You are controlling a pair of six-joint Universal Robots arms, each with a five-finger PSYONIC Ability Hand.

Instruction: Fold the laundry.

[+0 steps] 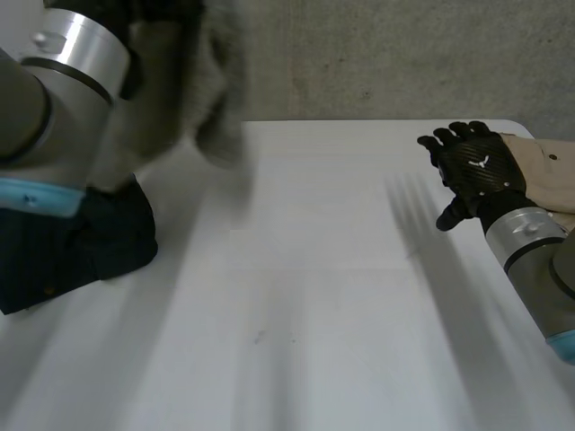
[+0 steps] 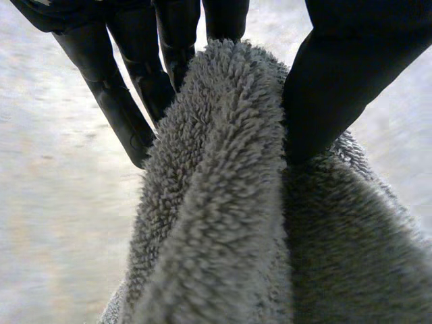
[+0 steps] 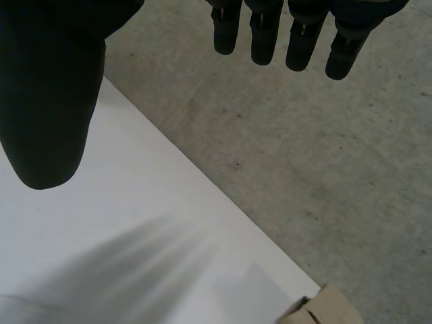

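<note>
The left hand (image 2: 337,81) is pinching grey fleece (image 2: 229,202), seemingly raised over the table's (image 1: 314,269) left edge; the right hand (image 1: 476,166) is hovering, fingers relaxed, by its far-right corner.

A white counter (image 1: 314,296) is shown, its far edge set against a grey concrete floor (image 3: 304,135). At the counter's left side a dark navy cloth (image 1: 99,242) is laid in a low bundle directly on the surface. At the far right corner a beige garment (image 1: 550,162) is laid against the edge, well apart from the navy cloth.
</note>
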